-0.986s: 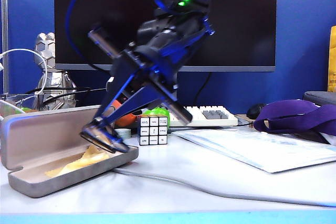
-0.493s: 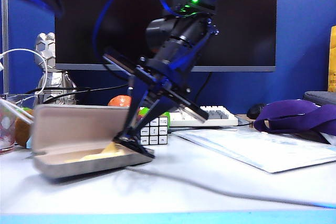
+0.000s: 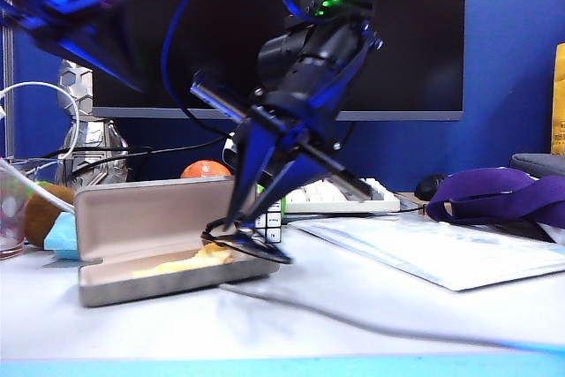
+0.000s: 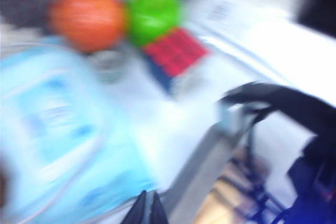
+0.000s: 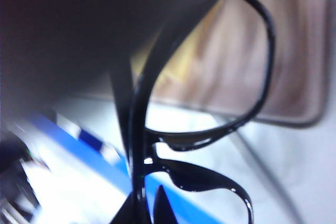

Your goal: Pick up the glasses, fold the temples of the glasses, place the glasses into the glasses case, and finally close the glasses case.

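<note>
The glasses case [image 3: 150,222] lies open on the table left of centre, with its lid upright and a yellow cloth [image 3: 190,262] inside. My right gripper [image 3: 237,222] reaches across and points steeply down at the case's right end. It is shut on the glasses [image 3: 252,243], which hang over that end of the tray. In the right wrist view the black glasses [image 5: 194,174] run between the fingertips of the right gripper [image 5: 147,203], with the case [image 5: 294,77] behind them. My left arm [image 3: 88,6] is a blur high at the left. The left gripper [image 4: 149,209] looks shut and empty.
A light blue packet [image 3: 62,236], a brown fruit [image 3: 40,214] and a glass stand left of the case. Behind it are an orange ball [image 3: 205,169], a puzzle cube [image 3: 269,218] and a keyboard [image 3: 353,192]. A grey cable [image 3: 353,320] crosses the front. White paper [image 3: 433,253] and purple cloth [image 3: 503,196] lie right.
The case has slid right. My right gripper has tipped more upright, still holding the glasses at the case's right end. The left arm has come into view at the top left.
</note>
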Robot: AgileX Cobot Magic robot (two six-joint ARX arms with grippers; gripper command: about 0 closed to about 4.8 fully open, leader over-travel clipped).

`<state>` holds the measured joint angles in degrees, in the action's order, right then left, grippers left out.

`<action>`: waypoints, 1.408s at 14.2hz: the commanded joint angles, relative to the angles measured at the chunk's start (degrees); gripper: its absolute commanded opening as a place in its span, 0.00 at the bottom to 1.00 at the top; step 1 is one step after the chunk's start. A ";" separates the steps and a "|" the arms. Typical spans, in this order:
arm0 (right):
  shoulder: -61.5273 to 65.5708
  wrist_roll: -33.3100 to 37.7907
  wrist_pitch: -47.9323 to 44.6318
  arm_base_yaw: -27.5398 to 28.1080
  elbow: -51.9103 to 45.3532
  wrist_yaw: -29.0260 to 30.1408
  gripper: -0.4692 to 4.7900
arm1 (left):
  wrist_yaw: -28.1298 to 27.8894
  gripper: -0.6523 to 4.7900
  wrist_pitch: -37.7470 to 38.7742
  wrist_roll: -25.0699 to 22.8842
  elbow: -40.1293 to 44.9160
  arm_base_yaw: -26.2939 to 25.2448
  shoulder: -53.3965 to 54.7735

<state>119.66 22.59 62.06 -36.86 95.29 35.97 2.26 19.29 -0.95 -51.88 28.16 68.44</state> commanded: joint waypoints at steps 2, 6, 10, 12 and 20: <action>-2.86 -3.76 3.61 0.76 0.11 -3.87 0.09 | 1.44 0.11 -6.29 -2.19 -0.13 -0.02 4.22; -3.17 -3.76 2.14 1.86 0.09 -6.43 0.09 | 3.48 0.11 -7.13 -4.50 -0.13 -0.02 9.40; -2.80 -3.34 -2.84 3.06 0.07 -9.07 0.09 | 7.08 0.11 -7.41 -6.16 -0.11 -0.02 12.35; -2.78 -5.62 -6.93 3.34 0.07 -9.09 0.09 | 10.58 0.11 -7.41 -6.19 -0.11 -0.02 12.35; -2.80 -14.05 -11.80 3.48 0.07 -11.61 0.09 | 13.29 0.11 -6.84 -6.32 -0.11 -0.02 12.35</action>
<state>117.14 8.60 52.16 -33.39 95.13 24.18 14.85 12.73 -6.90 -51.88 28.12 80.95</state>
